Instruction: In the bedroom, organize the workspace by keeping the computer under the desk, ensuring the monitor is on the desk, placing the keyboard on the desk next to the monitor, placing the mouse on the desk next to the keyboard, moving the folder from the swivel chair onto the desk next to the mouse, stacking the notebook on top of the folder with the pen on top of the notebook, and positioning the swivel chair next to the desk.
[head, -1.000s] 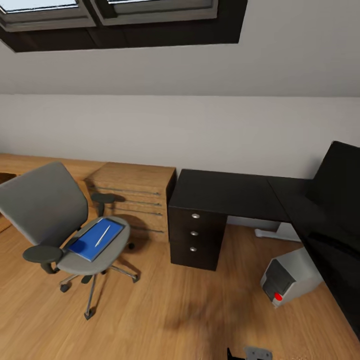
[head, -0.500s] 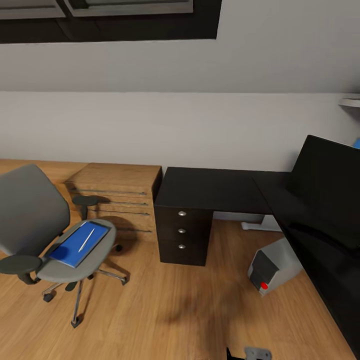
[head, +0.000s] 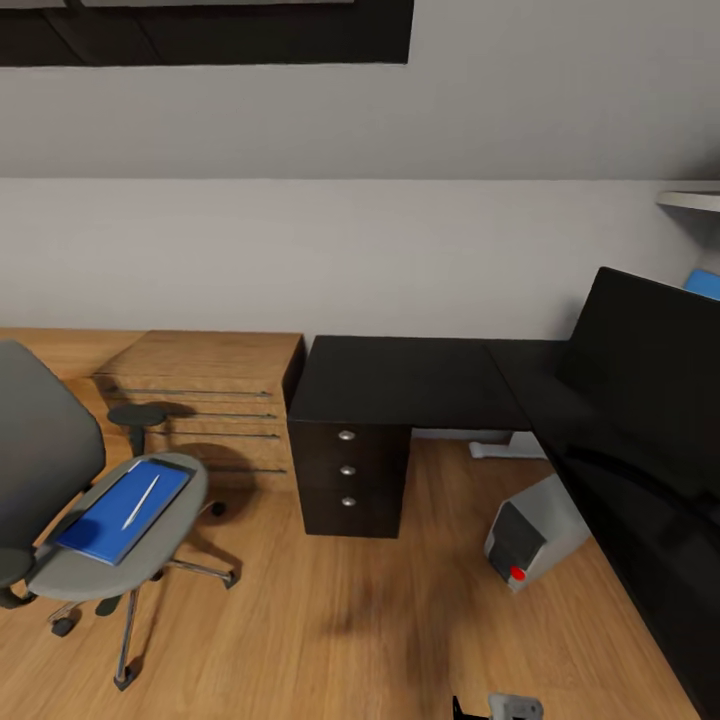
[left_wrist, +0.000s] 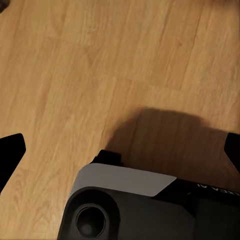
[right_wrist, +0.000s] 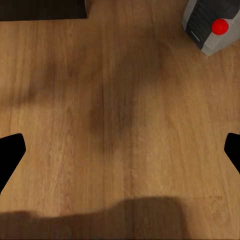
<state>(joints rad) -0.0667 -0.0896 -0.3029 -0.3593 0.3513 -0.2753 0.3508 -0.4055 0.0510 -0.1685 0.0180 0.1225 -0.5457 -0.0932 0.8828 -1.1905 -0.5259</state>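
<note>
From the head view we've got the swivel chair (head: 70, 500) well apart from the black surface (head: 400, 380), with the blue folder (head: 125, 510) lying on its seat and the pen (head: 140, 502) on top of the folder. The computer (head: 530, 535) sits upright on the floor partly under the surface, and the monitor (head: 645, 375) stands on the surface's other wing.

Left wrist view: our left end effector (left_wrist: 120, 150) is spread open over bare wood floor (left_wrist: 75, 75).

Right wrist view: right end effector (right_wrist: 120, 150) is open too, empty, computer (right_wrist: 212, 25) nearby.

Looks like we're on approach; next we'd roll up to the chair and reach for the folder.
</note>
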